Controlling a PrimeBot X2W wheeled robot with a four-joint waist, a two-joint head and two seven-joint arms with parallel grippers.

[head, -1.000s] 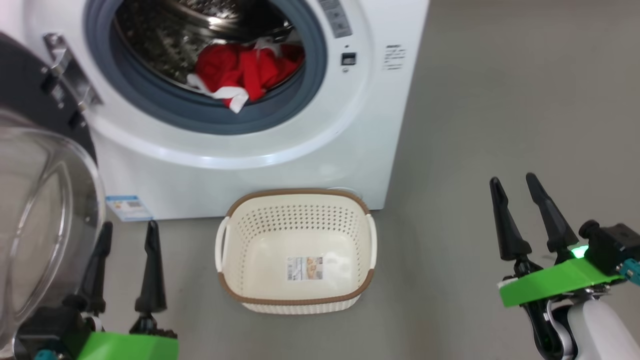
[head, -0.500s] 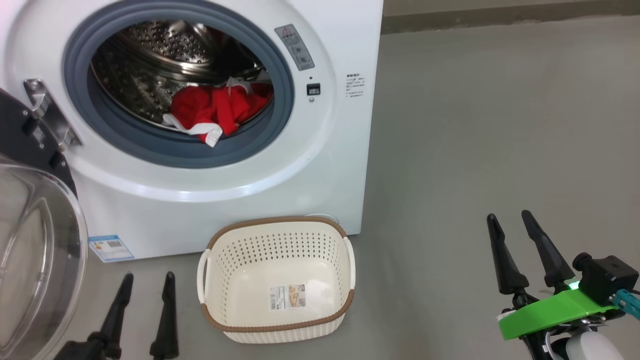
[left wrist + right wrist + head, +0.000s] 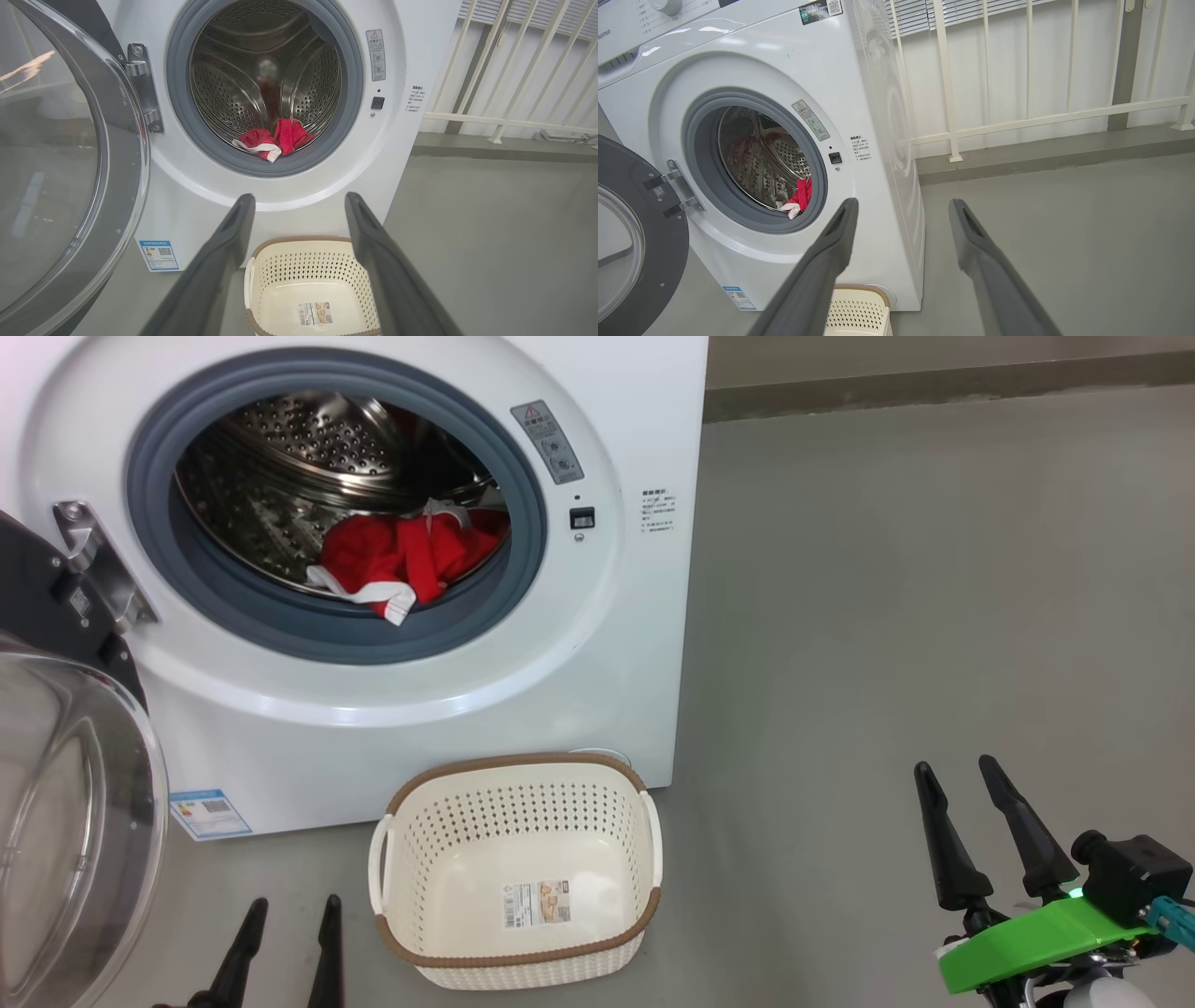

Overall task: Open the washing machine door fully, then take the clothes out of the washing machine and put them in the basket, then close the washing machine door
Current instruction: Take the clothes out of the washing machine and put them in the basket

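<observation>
**Door open, clothes in the drum, both claws free**

At the far left the washing machine door (image 3: pixel 65 803) stands swung open. The left edge of the head view cuts it, so only a part of its black rim and its glass bowl can be seen. A metal hinge (image 3: pixel 93 565) joins it to the washing machine (image 3: pixel 420 709).

Just right of the door, at the near edge, the left gripper (image 3: pixel 294 901) points its two dark fingers toward the machine. The bottom edge cuts them off and the arm behind is out of the picture. The fingers stand wide apart and hold nothing.

Low on the machine's front is a small blue sticker (image 3: pixel 210 814); its print is too small to read.

The clothes (image 3: pixel 401 555) lie at the low front of the steel drum (image 3: pixel 308 439). One white trim band hangs onto the grey-blue rubber ring (image 3: pixel 308 635). How many garments there are I cannot tell. In the right wrist view the ring hides most of them.

The basket (image 3: pixel 523 807) stands upright on the floor (image 3: pixel 887 616) just before the machine, below the drum opening. I cannot tell if it touches the machine. Both wrist views cut it at the bottom edge.

At the near right the right gripper (image 3: pixel 954 765) hovers over bare floor, well apart from basket and machine. Its fingers point away and lean a little left, spread, gripping nothing. Below them sits a green mount (image 3: pixel 1036 943); the forearm is cut off at the corner.
</observation>
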